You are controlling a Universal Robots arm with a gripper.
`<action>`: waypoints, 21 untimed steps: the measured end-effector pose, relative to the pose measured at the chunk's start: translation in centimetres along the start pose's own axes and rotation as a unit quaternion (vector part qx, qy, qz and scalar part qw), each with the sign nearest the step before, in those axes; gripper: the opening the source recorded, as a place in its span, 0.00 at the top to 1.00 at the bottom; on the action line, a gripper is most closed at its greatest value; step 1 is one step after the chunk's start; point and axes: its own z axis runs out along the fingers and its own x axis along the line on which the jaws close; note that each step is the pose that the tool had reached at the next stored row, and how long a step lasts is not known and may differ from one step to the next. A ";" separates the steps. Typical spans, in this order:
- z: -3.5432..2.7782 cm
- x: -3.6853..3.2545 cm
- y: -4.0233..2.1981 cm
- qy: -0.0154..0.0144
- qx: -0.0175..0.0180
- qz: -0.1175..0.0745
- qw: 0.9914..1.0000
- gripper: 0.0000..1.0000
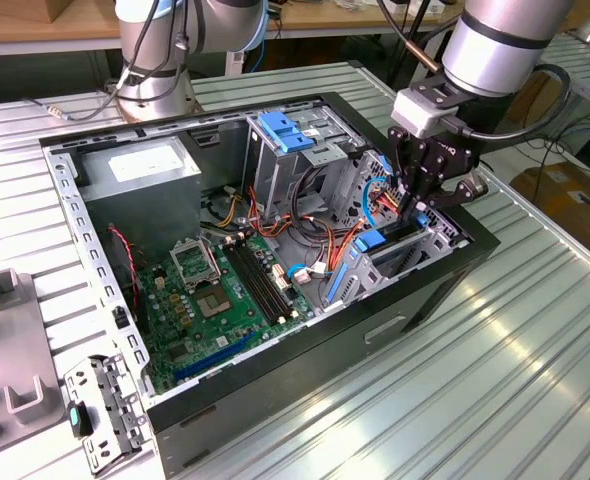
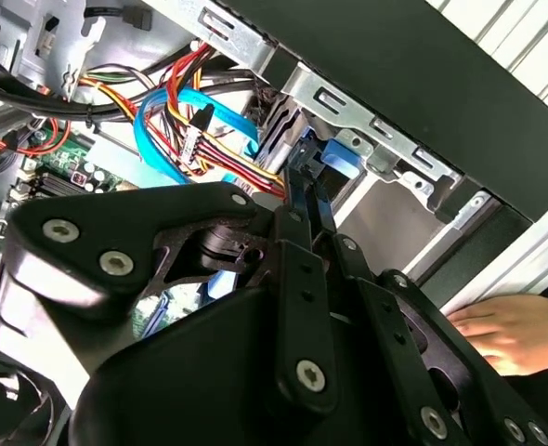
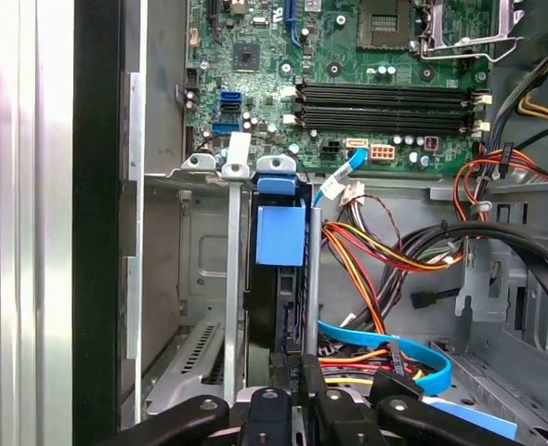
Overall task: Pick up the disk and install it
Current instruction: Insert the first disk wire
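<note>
Exterior view: tool down inside the open computer case, clamped on the disk, which stands on edge in the drive bay.

Second wrist view: worth keeping the push straight; loose cables crowd one side, a hand rests outside.

First wrist view: disk between metal rails; little side room.

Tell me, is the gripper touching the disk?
Touching. In the first wrist view the gripper has its jaws closed on the edge of the disk, which stands upright in its bay; the second wrist view shows the same grip.
</note>
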 end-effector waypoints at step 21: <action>0.42 -0.01 0.02 0.001 -0.001 0.017 1.000 0.76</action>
